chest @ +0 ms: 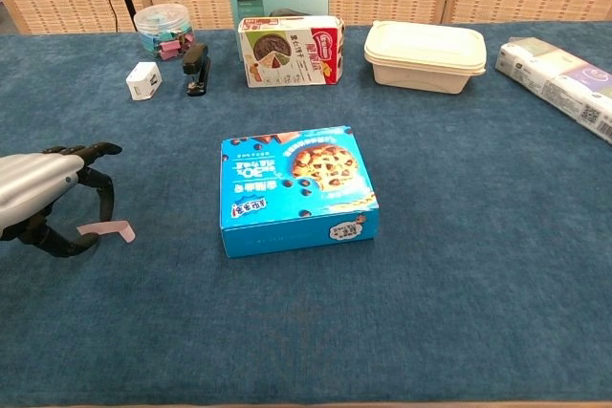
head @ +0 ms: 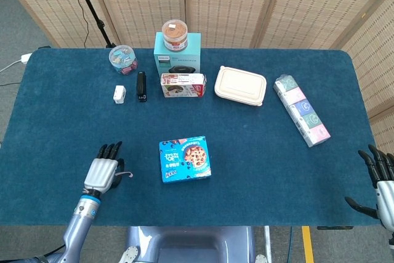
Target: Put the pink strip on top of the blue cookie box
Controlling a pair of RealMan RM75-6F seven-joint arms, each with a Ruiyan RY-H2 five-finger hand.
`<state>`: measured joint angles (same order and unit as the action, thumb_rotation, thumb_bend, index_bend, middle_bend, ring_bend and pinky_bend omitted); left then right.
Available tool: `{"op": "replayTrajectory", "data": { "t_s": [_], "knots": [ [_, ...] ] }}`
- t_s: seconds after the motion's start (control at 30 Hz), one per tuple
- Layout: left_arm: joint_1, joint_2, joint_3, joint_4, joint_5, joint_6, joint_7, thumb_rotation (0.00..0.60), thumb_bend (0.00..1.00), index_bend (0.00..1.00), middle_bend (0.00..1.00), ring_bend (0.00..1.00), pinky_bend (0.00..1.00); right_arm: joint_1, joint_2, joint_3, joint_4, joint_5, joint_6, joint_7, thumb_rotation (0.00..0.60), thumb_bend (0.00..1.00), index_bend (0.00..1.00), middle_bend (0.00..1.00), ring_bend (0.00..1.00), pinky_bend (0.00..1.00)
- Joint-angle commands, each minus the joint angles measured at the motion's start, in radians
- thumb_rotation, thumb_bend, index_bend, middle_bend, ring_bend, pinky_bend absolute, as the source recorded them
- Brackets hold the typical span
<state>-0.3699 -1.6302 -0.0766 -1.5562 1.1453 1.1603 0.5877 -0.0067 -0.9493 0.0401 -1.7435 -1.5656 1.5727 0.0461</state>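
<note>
Between the pink strip (chest: 108, 229) and the blue cookie box (chest: 296, 189) lies an open band of counter (head: 258, 152). The left hand (chest: 43, 205) arches over the strip's near end, fingers apart. The box's top is bare and stands well apart from the far row: stapler (head: 141, 85), small carton (head: 183, 85), lidded container (head: 240, 85). The right hand (head: 380, 183) hangs at the counter's far right edge, away from everything.

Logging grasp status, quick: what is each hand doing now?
Left hand: open, fingers arched over the pink strip, not gripping it.
Right hand: open, holding nothing.
</note>
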Motion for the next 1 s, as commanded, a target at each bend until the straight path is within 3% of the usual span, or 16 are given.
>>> {"op": "replayTrajectory", "data": {
  "t_s": [0.03,1.0],
  "knots": [
    [-0.007,-0.006,0.000,0.000,-0.015,-0.002,0.016,0.600,0.36,0.54,0.00,0.00,0.00,0.000,0.000,0.001,0.000,0.001,-0.001,0.001,0.600,0.00,0.07,0.00,0.00,0.00],
    [-0.037,-0.011,-0.003,-0.017,-0.046,0.029,0.049,0.600,0.43,0.62,0.00,0.00,0.00,0.001,0.004,0.001,-0.003,0.005,-0.006,0.011,0.600,0.00,0.08,0.00,0.00,0.00]
  ]
}}
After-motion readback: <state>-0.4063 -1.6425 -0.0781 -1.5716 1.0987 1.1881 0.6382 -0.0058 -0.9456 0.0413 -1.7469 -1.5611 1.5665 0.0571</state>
